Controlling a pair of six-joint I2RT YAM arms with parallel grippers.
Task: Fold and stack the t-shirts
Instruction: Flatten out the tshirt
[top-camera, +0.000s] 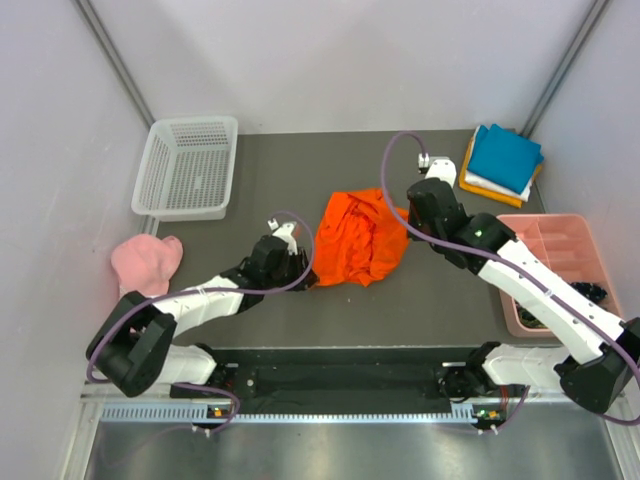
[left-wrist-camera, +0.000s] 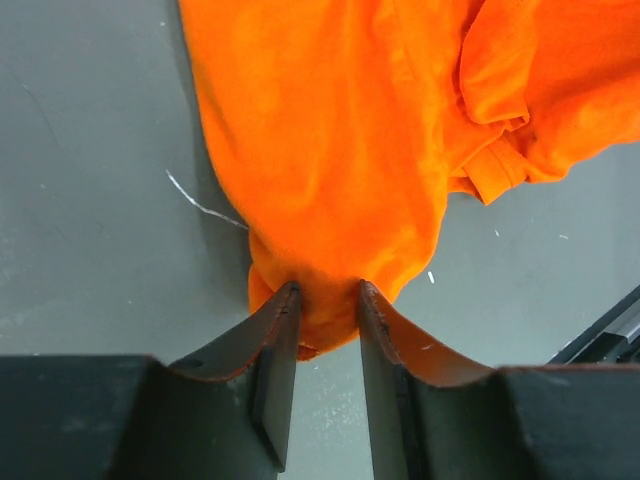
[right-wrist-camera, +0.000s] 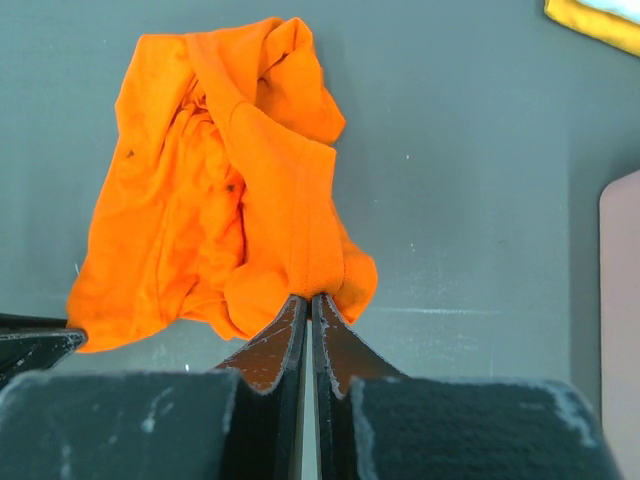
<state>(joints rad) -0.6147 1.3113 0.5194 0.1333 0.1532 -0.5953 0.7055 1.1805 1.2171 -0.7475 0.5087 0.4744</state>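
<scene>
With the orange shirt (top-camera: 358, 240) crumpled in the middle of the top view, my left gripper (left-wrist-camera: 328, 290) still closing around its edge and my right gripper (right-wrist-camera: 310, 298) squeezed tight at its edge (maybe on nothing), I fear a lift drops one side.

orange shirt (top-camera: 358, 238): soft cloth, matt, v. crumpled. table (top-camera: 400, 300): dark grey, matt, smooth w/ tiny specks. basket (top-camera: 148, 172): white plastic mesh. cap (top-camera: 145, 262): soft pink cloth. tray (top-camera: 550, 217): smooth pink plastic. folded shirts (top-camera: 505, 155): flat matt cloth. left gripper (left-wrist-camera: 322, 290) fingers: dark, matt.
</scene>
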